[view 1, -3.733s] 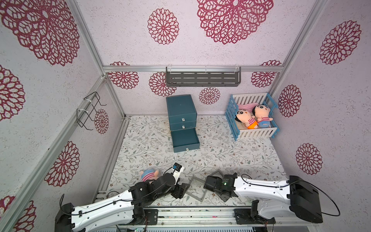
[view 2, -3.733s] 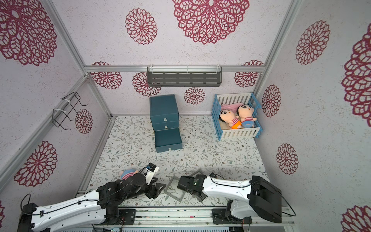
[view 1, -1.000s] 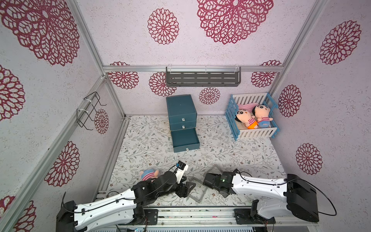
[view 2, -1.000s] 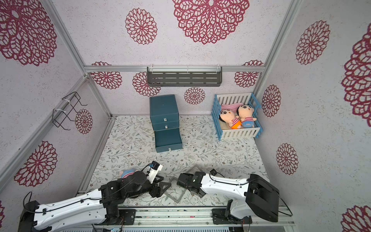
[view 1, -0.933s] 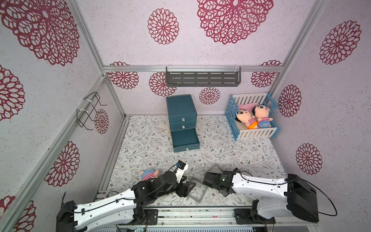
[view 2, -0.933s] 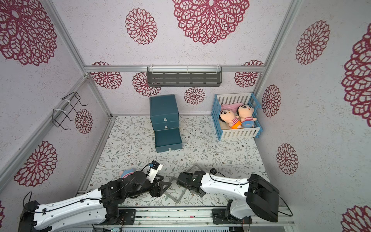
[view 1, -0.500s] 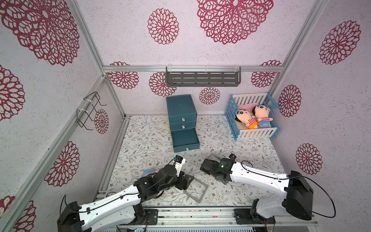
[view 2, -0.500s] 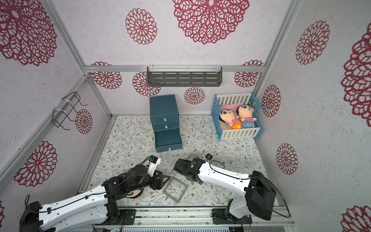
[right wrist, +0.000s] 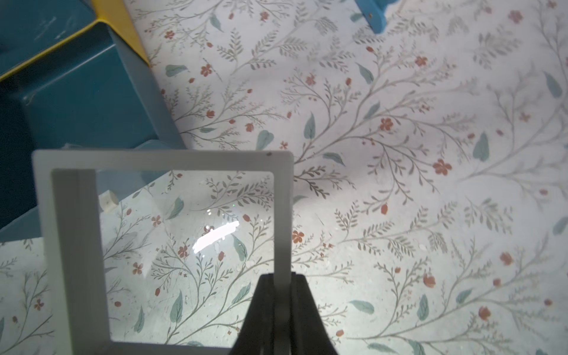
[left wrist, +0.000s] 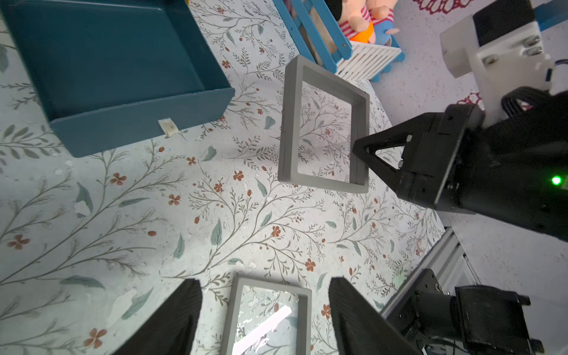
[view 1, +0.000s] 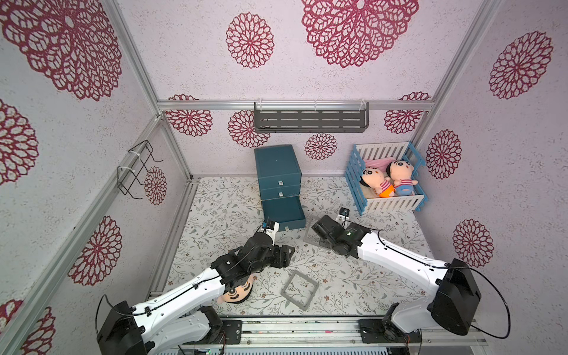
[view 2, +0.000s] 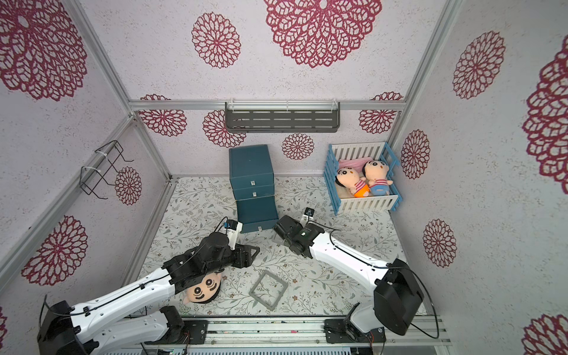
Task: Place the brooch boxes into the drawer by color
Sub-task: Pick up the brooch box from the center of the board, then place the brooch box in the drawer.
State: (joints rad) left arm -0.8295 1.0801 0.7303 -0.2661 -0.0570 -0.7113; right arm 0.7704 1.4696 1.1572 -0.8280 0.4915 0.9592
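If you start at the near edge of the tabletop point(view 1: 353, 276), you've got one grey brooch box point(view 1: 299, 289) lying flat around the middle of that edge, with neither gripper touching it. Just to its left, a plush doll head point(view 1: 236, 293) pokes out from under the left arm point(view 1: 184, 292).

A bit further in, your left gripper point(view 1: 287, 256) hangs above the tabletop. Its fingers point(left wrist: 172, 322) are spread wide and there's nothing clamped between them. In the left wrist view, that flat box shows on the tabletop below the gap.

Further in again, toward the middle, your right gripper point(view 1: 314, 228) has its fingers point(right wrist: 261, 313) pinched tight on one side bar of the second grey brooch box point(left wrist: 287, 123), holding it up off the tabletop. The right wrist view shows the bar gripped right at the tips. That box sits just beside the front right corner of the pulled-out bottom drawer point(view 1: 284, 212), not over it.

The teal cabinet point(view 1: 276, 166) stands at the far edge, with its two upper drawers shut. Over in the far right corner there's a blue-and-white crib point(view 1: 390, 204) with two plush dolls point(view 1: 387, 181) in it.
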